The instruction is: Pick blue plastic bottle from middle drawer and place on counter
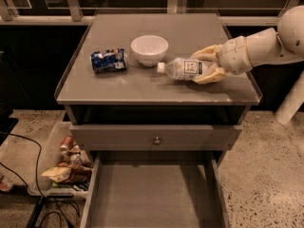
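Note:
The blue plastic bottle (183, 69) is clear with a white cap and white label. It lies on its side on the counter (142, 87), cap pointing left towards the bowl. My gripper (205, 64) reaches in from the right, its tan fingers (204, 54) on both sides of the bottle's base end, opening around it. The middle drawer (152, 194) stands pulled open below, its grey floor bare.
A white bowl (149, 49) stands just left of the bottle's cap. A crushed blue-and-white can (109, 61) lies further left. A closed drawer front with a round knob (156, 140) sits above the open drawer. A bin of snacks (66, 163) is on the floor at left.

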Robot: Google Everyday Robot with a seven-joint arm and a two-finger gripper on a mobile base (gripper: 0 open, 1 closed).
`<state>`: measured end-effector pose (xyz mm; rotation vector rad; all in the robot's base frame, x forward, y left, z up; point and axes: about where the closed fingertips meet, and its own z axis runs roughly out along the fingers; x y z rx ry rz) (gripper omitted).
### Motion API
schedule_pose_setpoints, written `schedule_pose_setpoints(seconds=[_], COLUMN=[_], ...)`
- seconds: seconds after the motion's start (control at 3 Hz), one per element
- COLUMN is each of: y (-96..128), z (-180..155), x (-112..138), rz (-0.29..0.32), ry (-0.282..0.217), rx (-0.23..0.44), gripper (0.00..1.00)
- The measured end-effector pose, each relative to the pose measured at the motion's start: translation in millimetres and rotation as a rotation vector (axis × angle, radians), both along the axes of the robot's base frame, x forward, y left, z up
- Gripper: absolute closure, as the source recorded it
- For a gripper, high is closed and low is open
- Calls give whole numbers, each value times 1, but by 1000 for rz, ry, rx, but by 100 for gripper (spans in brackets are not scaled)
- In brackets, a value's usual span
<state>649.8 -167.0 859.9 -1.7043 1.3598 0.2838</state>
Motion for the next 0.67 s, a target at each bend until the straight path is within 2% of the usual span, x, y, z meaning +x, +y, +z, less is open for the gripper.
schedule_pose_setpoints(seconds=[0.33, 0.67], y=[0, 0], z=[0, 0], x=[0, 0], rz=[0, 0], ry=[0, 0], rx=[0, 0], gripper=[18, 0])
